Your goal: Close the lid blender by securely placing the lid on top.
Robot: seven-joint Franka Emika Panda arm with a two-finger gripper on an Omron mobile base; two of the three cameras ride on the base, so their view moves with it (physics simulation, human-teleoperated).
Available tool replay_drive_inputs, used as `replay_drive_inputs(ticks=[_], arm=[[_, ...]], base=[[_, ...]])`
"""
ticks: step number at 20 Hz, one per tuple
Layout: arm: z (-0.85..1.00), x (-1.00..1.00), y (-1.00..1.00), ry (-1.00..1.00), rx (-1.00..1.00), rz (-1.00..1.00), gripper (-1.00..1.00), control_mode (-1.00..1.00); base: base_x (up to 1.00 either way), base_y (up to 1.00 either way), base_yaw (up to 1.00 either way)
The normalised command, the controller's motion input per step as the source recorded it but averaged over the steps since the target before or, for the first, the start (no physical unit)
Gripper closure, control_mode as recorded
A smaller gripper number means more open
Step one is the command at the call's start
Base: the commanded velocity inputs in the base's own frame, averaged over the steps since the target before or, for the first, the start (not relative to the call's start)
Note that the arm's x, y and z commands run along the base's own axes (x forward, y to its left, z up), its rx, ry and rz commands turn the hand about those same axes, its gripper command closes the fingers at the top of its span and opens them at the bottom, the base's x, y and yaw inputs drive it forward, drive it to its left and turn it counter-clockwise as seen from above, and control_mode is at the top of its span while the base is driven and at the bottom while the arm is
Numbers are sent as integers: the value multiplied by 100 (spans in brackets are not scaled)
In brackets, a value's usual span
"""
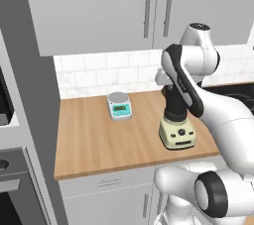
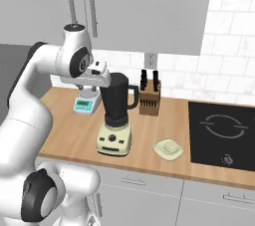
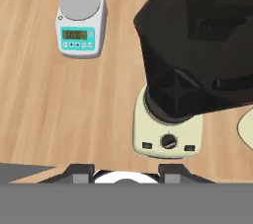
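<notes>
The blender stands near the counter's front edge, its dark jar open at the top on a squat cream base with a dark knob. The pale cream-yellow lid lies flat on the counter to the blender's right, and its edge shows at the right of the hand view. My gripper hangs above the counter just left of the jar's top and points down. In the hand view its fingertips stand apart, the gripper open with nothing between them.
A small grey scale with a teal display sits behind and left of the blender. A wooden knife block stands against the tiled wall at the back. A black cooktop lies to the right. Upper cabinets hang overhead.
</notes>
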Motion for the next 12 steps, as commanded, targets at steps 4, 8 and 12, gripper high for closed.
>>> replay_drive_inputs(ticks=[4,8,12], arm=[[-2,-1,-66,-16,10,15,-100,-100],[-4,-7,-100,-24,18,17,-100,-100],[-10,-19,-100,-22,10,13,-100,-100]], base=[[0,0,0],[0,0,0],[0,0,0]])
